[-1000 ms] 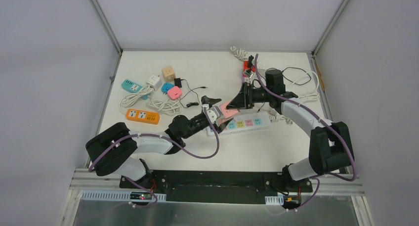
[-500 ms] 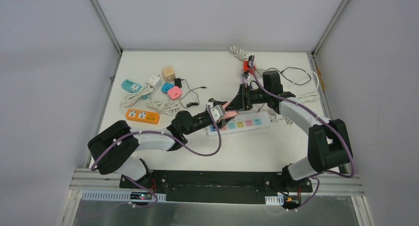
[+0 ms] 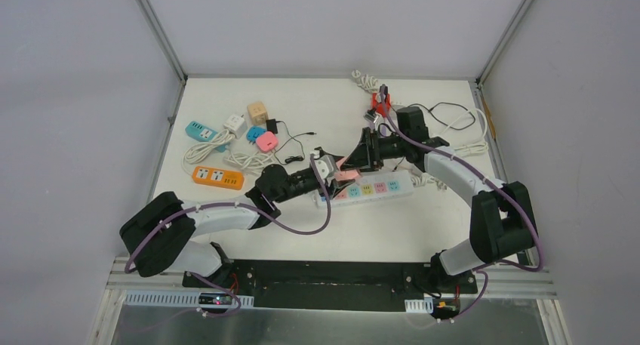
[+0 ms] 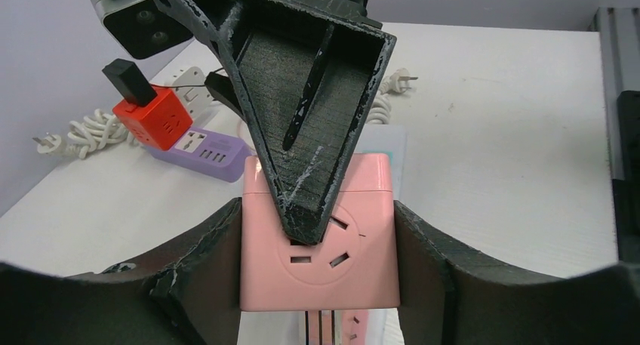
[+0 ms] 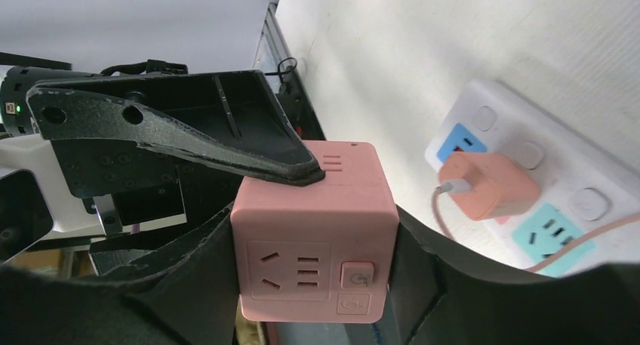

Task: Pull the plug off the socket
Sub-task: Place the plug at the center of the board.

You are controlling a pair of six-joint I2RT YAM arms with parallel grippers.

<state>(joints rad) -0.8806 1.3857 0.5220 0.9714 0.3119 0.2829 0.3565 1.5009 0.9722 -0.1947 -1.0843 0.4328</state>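
A pink cube socket (image 3: 346, 174) hangs well above the white power strip (image 3: 373, 186), held from both sides. My left gripper (image 4: 319, 263) is shut on the cube (image 4: 321, 247), its fingers (image 4: 215, 258) flat on two opposite faces. My right gripper (image 5: 313, 247) is shut on the same cube (image 5: 313, 232) across the other pair of faces. Its finger (image 4: 309, 126) lies over the cube's top in the left wrist view. A salmon plug (image 5: 487, 183) with a cable sits in the strip (image 5: 509, 103).
A red cube (image 3: 380, 103) on a purple strip (image 4: 200, 149) lies behind the grippers with coiled white cable. At the left stand an orange strip (image 3: 217, 177), a teal strip (image 3: 201, 130), a small pink adapter (image 3: 266, 141) and a wooden cube (image 3: 257, 112).
My left gripper was wide open beside the pink cube; it has shut on it. The right gripper has kept its hold and barely moved.
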